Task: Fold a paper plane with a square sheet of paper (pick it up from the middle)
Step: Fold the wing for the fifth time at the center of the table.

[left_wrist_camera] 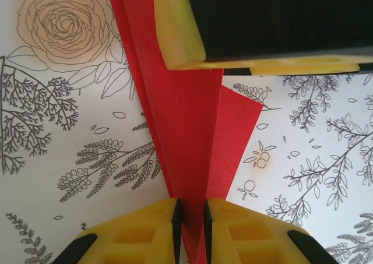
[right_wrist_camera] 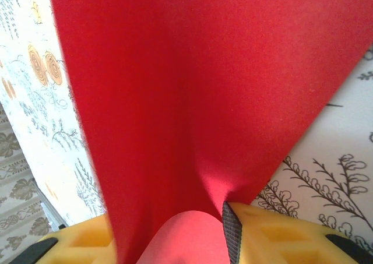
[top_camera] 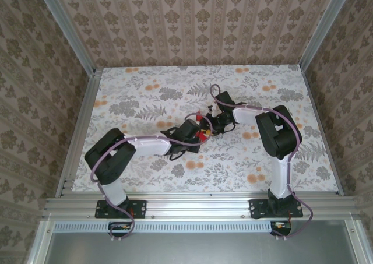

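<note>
The red paper plane (left_wrist_camera: 186, 118) is a narrow, layered, pointed fold on the flowered table (top_camera: 145, 95) between both grippers; small red bits of it (top_camera: 200, 118) show where the arms meet. My left gripper (left_wrist_camera: 191, 217) is part open around its centre crease, with the black pads on either side of the red layers. A yellow finger (left_wrist_camera: 175, 37) of the right gripper lies over the far end of the fold. Up close, the red paper (right_wrist_camera: 192, 89) spreads wide, and my right gripper (right_wrist_camera: 169, 240) is part open around it, the paper bulging between its pads. In the top view, the left gripper (top_camera: 200, 134) and right gripper (top_camera: 211, 123) nearly touch.
Both arms reach inward over the middle of the table. Patterned walls and aluminium posts (top_camera: 87, 71) close off the left, back and right sides. A metal rail (top_camera: 192, 203) carrying the arm bases runs along the near edge.
</note>
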